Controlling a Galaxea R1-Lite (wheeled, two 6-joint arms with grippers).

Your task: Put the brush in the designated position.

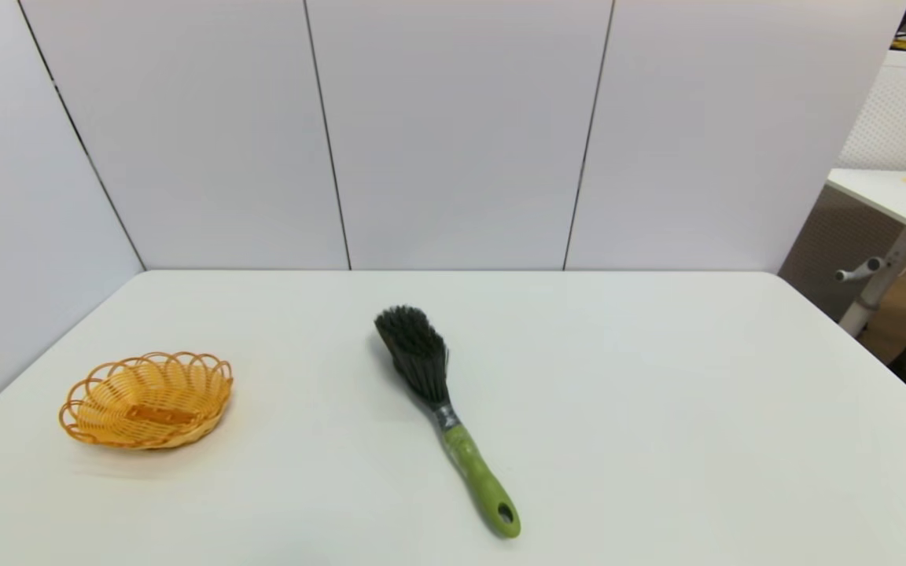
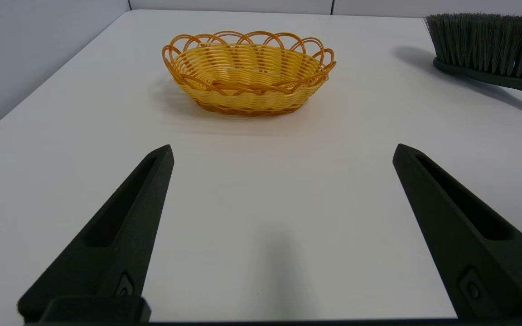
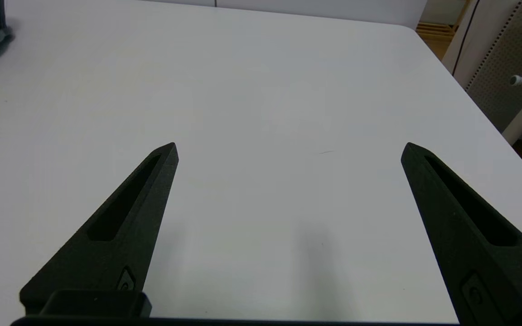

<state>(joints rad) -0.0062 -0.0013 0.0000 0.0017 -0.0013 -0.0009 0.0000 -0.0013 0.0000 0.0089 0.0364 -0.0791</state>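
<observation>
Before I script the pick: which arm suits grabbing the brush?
Probably right. The brush lies mid-table, its green handle angled toward the robot's right. The basket sits before the open left gripper; the open right gripper faces bare table.

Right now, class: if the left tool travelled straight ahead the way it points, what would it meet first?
Most likely the orange basket, which sits ahead of the open left tool, slightly off centre. Bare table lies between. The brush stands off to the side, outside that line.
</observation>
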